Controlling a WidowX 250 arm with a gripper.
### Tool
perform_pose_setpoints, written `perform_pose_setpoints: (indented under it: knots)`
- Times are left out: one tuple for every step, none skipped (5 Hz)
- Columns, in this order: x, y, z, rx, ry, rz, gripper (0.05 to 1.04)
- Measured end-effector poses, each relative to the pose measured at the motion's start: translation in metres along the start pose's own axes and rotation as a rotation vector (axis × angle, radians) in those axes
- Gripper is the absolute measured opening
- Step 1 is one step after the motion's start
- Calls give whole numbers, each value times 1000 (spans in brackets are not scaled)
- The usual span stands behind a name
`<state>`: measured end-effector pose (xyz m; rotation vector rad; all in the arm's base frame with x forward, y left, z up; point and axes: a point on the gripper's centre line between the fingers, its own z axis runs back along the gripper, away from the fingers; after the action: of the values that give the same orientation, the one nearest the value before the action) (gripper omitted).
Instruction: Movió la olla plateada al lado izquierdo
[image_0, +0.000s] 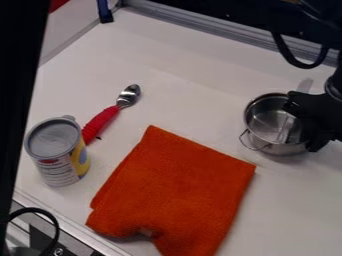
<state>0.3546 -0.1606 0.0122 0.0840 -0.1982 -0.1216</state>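
Silver pot (264, 125): there, right side of the tabletop (194, 55), toward the far edge.
Black gripper (310, 122): I have it at the pot's right rim, overlapping it; closed, though whether it grips the rim, I can't tell.

Orange cloth (180, 192) spread on tabletop (194, 75); upright can (57, 150) left of it, just beside red-handled spoon (103, 120), bowl pointing away.
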Motion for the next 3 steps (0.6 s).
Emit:
perform_pose_setpoints:
  knots:
    - [0, 9, -1, -49, 47, 89, 230]
    - [7, 20, 7, -79, 34, 161, 469]
    - [12, 35, 23, -110, -4, 230, 764]
